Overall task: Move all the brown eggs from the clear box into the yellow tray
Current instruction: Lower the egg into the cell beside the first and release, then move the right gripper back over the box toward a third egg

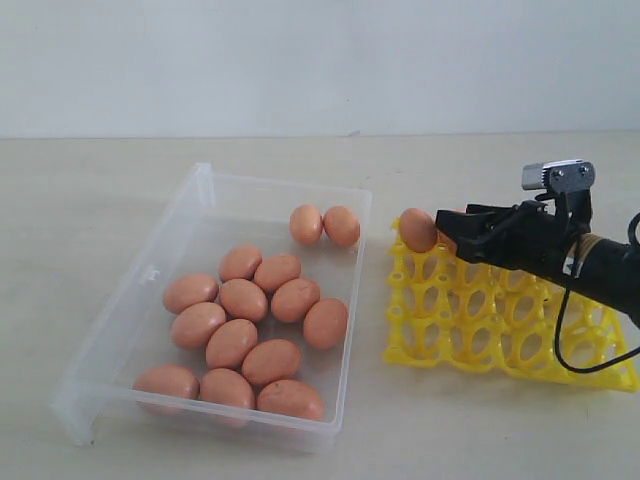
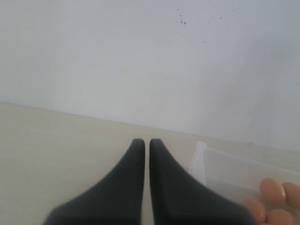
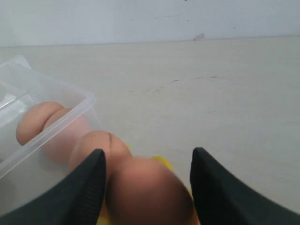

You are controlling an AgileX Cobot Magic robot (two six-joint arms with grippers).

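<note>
Several brown eggs (image 1: pixel 243 298) lie in the clear box (image 1: pixel 150 275) on the left. One more brown egg (image 1: pixel 417 230) sits in the far-left corner cup of the yellow tray (image 1: pixel 470 320). My right gripper (image 1: pixel 447 228) reaches over the tray from the right and has its fingers around another egg, at the next cup to the right: one finger is on each side of it. In the left wrist view my left gripper (image 2: pixel 146 141) is shut on nothing, above the table next to a corner of the clear box (image 2: pixel 225 168). The exterior view does not show it.
The box and tray stand side by side on a pale table with a narrow gap between them. A white wall runs behind. Two eggs (image 1: pixel 323 226) lie apart at the box's far end, close to the tray's corner.
</note>
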